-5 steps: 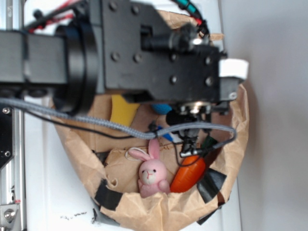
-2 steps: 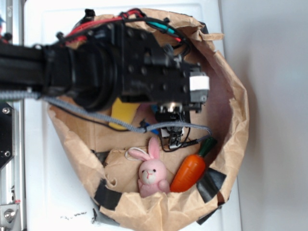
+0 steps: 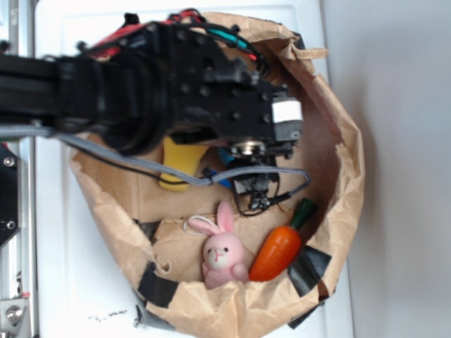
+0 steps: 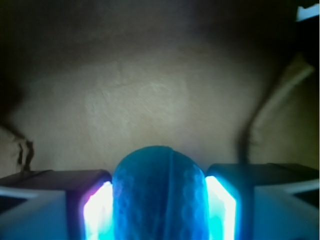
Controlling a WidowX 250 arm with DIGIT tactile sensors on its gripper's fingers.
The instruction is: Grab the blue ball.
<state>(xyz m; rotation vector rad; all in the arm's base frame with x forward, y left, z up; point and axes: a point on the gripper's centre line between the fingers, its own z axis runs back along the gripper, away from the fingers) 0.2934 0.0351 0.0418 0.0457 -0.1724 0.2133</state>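
Note:
The blue ball point(image 4: 159, 190), teal and slightly textured, sits between my gripper's point(image 4: 159, 212) two fingers in the wrist view. Its sides touch both glowing pads, the left point(image 4: 97, 212) and the right point(image 4: 220, 207). Brown paper lies behind it. In the exterior view my black gripper point(image 3: 248, 163) reaches down into the brown paper bag point(image 3: 347, 176). The gripper body hides nearly all of the ball there, and only a sliver of blue shows under it.
Inside the bag lie a pink bunny point(image 3: 223, 253), an orange carrot point(image 3: 278, 252) with a green top and a yellow object point(image 3: 180, 165). A grey cable point(image 3: 141, 163) hangs across the bag. The bag's crumpled walls ring the gripper closely.
The arm has gone down into the bag and away from the camera, then shifted slightly. The ball, seen beside the gripper earlier, is now covered by it.

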